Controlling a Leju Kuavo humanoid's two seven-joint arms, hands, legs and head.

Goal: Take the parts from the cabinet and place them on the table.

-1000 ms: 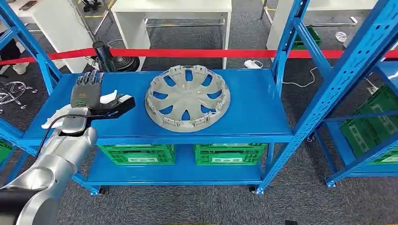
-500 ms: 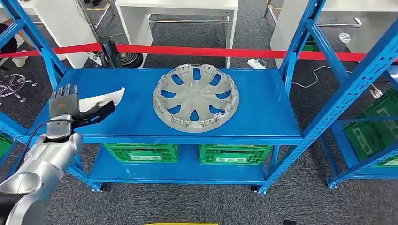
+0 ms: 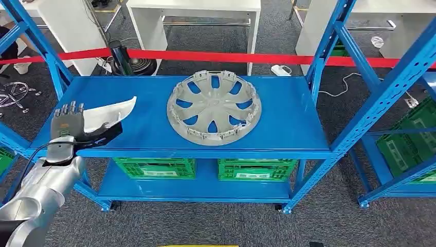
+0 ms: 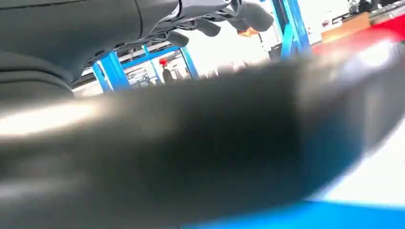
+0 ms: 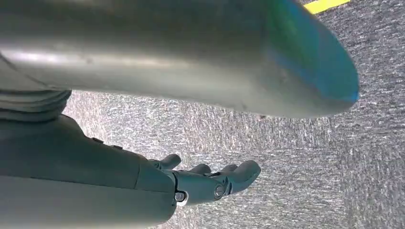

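No readable writing — left robot hand [image 3: 69,127] is open beside white part [image 3: 108,109].

The robot's silver left arm [image 3: 38,193] rises from the lower left of the head view. Its left hand [image 3: 77,129], at the left of the frame, is open beside a white part [image 3: 105,111] lying on the shelf. The right hand [image 5: 200,183] hangs over grey carpet, fingers loosely apart, holding nothing.

Red barrier tape [image 3: 216,56], green crates [image 3: 154,168] on lower shelf, white tables [image 3: 195,6] behind
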